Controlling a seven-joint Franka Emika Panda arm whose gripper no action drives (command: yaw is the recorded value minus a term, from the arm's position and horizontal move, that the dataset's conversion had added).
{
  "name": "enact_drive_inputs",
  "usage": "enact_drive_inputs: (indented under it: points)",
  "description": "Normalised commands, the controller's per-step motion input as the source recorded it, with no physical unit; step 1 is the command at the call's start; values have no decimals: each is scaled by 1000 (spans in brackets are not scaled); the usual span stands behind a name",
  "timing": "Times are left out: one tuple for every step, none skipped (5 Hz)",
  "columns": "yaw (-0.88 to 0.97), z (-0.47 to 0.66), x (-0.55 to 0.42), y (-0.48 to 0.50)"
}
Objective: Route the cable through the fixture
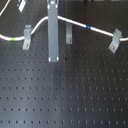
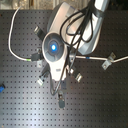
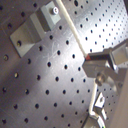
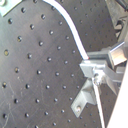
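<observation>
The white cable (image 1: pixel 102 31) runs across the black perforated board in the first exterior view, with a green band (image 1: pixel 25 31) at the left fixture (image 1: pixel 26 39) and a blue band (image 1: pixel 88 26) toward the right fixture (image 1: pixel 115 41). It arches up between the left and middle fixture (image 1: pixel 69 34), where my grey upright gripper (image 1: pixel 53 57) crosses it. In both wrist views the fingers (image 4: pixel 96 69) are closed on the cable (image 4: pixel 72 37), which bends there and runs on below. The cable (image 3: pixel 70 30) passes beside a metal fixture (image 3: pixel 37 25).
In the second exterior view the white arm body (image 2: pixel 55 50) hides the gripper and middle fixtures. The cable (image 2: pixel 11 40) loops off toward the second exterior view's upper left. Another fixture (image 2: pixel 106 62) holds it on the second exterior view's right. A small blue object (image 2: pixel 1 89) lies at the left edge.
</observation>
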Motion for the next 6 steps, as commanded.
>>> enact_drive_inputs:
  points:
    - [0,4,399,39]
    - [0,0,410,17]
    - [0,-1,393,-8]
    - [-174,-49,130,-262]
    - [-331,-31,-7,-403]
    - [-3,0,1,-6]
